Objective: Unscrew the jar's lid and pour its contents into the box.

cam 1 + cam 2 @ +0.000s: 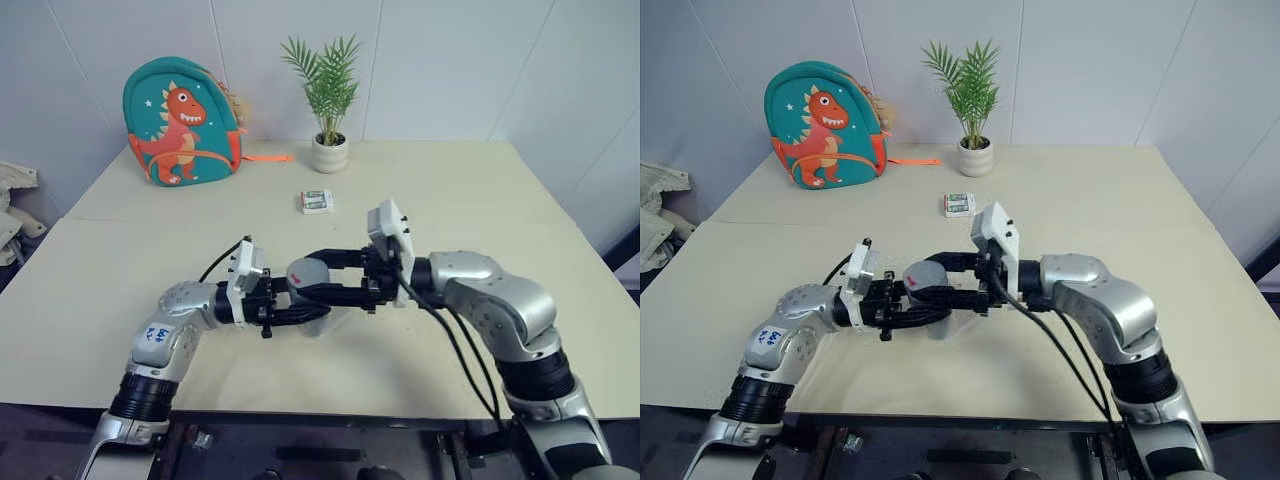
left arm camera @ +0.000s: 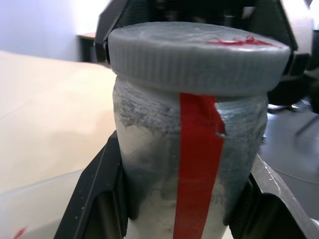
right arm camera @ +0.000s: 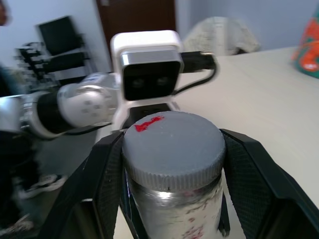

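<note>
Above the table's near middle, both grippers hold the jar (image 2: 149, 164) upright. It is a small cloudy cylinder with a red strip down its side. My left gripper (image 1: 318, 312) comes in from the left and is shut on the jar's body, with one black finger (image 2: 94, 199) on each side. From the right, my right gripper (image 1: 305, 280) is shut on the grey ribbed lid (image 3: 172, 144), which carries a small red mark. The lid sits square on the jar. The cloudy wall hides the contents. I cannot make out the box.
A small white packet with green print (image 1: 317, 201) lies on the beige table (image 1: 480, 200) beyond the grippers. At the back stand a teal dinosaur backpack (image 1: 180, 120) and a potted plant (image 1: 328, 90). The table's front edge is just below the arms.
</note>
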{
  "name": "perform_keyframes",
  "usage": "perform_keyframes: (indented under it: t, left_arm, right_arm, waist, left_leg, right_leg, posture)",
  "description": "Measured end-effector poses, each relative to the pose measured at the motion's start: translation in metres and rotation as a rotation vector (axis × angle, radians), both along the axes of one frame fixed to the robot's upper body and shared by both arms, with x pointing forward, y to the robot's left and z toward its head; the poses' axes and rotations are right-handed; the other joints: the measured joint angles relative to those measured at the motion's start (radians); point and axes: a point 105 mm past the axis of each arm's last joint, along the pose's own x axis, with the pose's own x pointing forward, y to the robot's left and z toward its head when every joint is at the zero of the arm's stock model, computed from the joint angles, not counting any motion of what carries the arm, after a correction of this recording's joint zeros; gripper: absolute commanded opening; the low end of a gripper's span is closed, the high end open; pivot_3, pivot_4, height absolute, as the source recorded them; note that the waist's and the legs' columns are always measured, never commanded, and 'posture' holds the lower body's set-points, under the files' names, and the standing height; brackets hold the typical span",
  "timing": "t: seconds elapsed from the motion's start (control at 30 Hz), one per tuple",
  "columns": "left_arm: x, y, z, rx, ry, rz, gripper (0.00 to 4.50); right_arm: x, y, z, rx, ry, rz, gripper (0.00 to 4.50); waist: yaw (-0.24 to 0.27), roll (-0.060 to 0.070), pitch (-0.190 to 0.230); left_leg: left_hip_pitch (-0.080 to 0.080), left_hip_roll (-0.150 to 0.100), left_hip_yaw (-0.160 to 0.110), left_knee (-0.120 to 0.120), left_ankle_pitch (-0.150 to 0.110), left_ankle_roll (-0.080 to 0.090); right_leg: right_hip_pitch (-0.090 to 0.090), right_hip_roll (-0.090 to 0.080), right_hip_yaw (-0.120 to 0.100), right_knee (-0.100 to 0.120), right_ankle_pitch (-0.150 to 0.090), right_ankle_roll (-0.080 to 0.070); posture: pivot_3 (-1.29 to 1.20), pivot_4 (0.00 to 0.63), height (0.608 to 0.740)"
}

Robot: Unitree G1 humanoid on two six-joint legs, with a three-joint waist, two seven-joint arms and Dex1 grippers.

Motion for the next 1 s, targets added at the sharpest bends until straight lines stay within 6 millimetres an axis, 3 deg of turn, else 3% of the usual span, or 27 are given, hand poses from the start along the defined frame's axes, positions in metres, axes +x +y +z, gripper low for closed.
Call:
perform_keyframes:
  t: [0.23,0.6,0.8,1.0]
  left_arm:
    - [-0.014,-0.009,-0.003,0.037,0.008,-0.112,1.97]
    - [-0.016,-0.008,-0.005,0.045,0.006,-0.088,1.97]
    - [-0.016,-0.007,-0.005,0.039,0.007,-0.083,1.97]
    - [-0.013,0.0,-0.001,0.027,-0.004,-0.05,1.97]
  right_arm:
    - [-0.008,-0.011,-0.003,-0.05,0.03,0.176,2.55]
    - [-0.005,-0.01,-0.007,-0.055,-0.021,0.218,2.55]
    - [0.002,-0.014,-0.008,-0.076,0.0,0.159,4.47]
    - [0.004,-0.021,0.007,-0.019,-0.035,0.104,4.47]
  waist:
    - [-0.004,0.0,0.0]
    - [-0.008,0.0,0.0]
    - [-0.009,0.0,0.0]
    - [-0.014,0.0,0.0]
  left_leg:
    - [0.0,0.0,0.0,0.0,0.0,0.0]
    - [0.0,0.0,0.0,0.0,0.0,0.0]
    - [0.0,0.0,0.0,0.0,0.0,0.0]
    - [0.0,0.0,0.0,0.0,0.0,0.0]
  right_leg:
    - [0.0,0.0,0.0,0.0,0.0,0.0]
    - [0.0,-0.001,0.0,0.0,0.0,0.0]
    - [0.0,-0.001,0.0,0.0,0.0,0.0]
    - [0.0,-0.001,0.0,0.0,0.0,0.0]
  posture:
    - [0.0,0.15,0.74]
    - [0.0,0.15,0.74]
    - [0.0,0.15,0.74]
    - [0.0,0.15,0.74]
